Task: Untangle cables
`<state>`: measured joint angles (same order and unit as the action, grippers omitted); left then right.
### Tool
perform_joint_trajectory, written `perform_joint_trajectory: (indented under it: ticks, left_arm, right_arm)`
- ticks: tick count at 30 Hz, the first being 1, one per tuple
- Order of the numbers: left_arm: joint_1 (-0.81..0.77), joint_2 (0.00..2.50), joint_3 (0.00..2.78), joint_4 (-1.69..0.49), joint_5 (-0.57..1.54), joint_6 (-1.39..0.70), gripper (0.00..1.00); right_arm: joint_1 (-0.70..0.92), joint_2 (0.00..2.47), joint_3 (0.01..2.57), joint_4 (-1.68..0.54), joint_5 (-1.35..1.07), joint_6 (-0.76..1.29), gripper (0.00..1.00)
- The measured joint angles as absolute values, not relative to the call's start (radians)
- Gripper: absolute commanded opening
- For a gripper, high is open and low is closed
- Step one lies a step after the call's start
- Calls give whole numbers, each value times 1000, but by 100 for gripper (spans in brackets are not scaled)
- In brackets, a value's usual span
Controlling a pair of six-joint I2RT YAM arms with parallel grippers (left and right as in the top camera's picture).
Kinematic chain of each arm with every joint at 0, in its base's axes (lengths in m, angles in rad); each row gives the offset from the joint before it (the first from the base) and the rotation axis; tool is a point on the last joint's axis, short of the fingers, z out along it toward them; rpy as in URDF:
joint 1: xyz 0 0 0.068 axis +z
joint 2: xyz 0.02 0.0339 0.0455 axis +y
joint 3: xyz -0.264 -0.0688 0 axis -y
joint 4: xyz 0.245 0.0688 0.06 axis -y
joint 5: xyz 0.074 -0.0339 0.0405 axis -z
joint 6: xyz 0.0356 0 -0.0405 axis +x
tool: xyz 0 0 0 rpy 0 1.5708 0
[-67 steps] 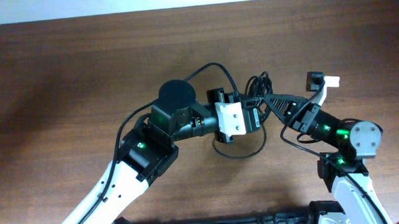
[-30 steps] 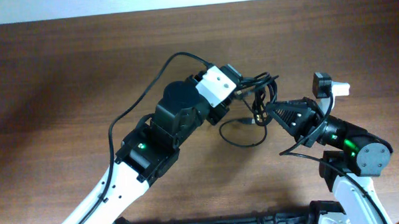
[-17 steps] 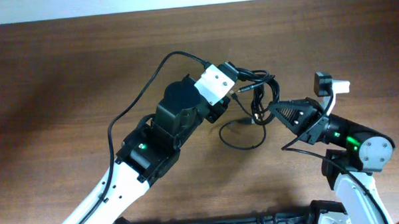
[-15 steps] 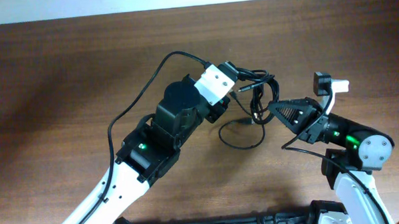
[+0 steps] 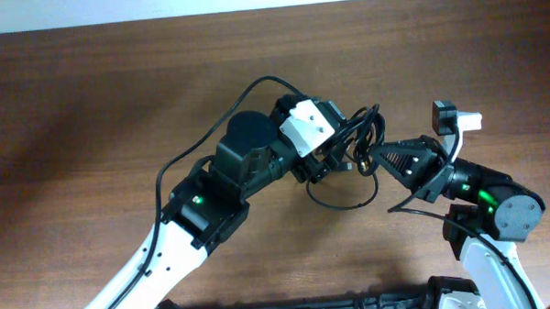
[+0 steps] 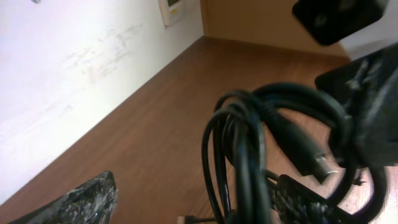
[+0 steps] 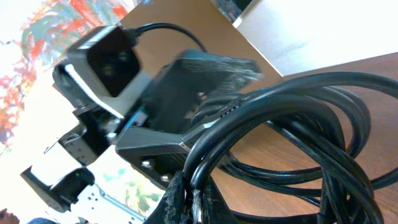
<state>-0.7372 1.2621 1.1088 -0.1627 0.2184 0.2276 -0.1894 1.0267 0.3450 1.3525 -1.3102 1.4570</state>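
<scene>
My right gripper (image 5: 380, 154) is clamped tight on the cables (image 5: 364, 133), pinching a strand at the bundle's edge. My left gripper (image 5: 337, 154) sits just beside the bundle on the opposite side. The left fingers (image 6: 87, 198) look spread wide with the loops between them, not pinched, though that wrist view is blurry. One loop hangs above the table (image 5: 117, 87).

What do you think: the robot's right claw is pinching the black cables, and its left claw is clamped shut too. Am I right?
Not quite. The left claw is open, not clamped shut. The left wrist view shows its fingers wide apart, with the black cables hanging between them. The right claw does pinch the cables.
</scene>
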Motion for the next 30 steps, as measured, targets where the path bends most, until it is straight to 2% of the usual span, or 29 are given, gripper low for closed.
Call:
perform_joint_trajectory:
  ticks: [2, 3, 4, 6, 8, 17, 30]
  left_arm:
    - [-737, 1275, 1109, -164, 226, 228, 78]
    - [-737, 1279, 1109, -163, 228, 227, 68]
    - [-737, 1282, 1109, -163, 229, 228, 52]
    - [-737, 1283, 1109, -158, 232, 225, 31]
    - [-738, 1283, 1109, -149, 237, 228, 2]
    - [-741, 1268, 1109, -77, 189, 191, 0]
    - [-740, 1062, 1105, -162, 96, 174, 0]
  right_arm:
    - [-189, 1027, 345, 1359, -1311, 1467, 4]
    - [-189, 1027, 345, 1359, -1311, 1467, 4]
    - [-189, 1027, 345, 1359, -1311, 1469, 4]
    - [-189, 1027, 345, 1359, -1311, 1471, 4]
    - [-189, 1027, 345, 1359, -1310, 1470, 4]
    - [-189, 1027, 345, 1355, -1298, 1462, 4]
    - [-233, 1104, 350, 1269, -1327, 1459, 4]
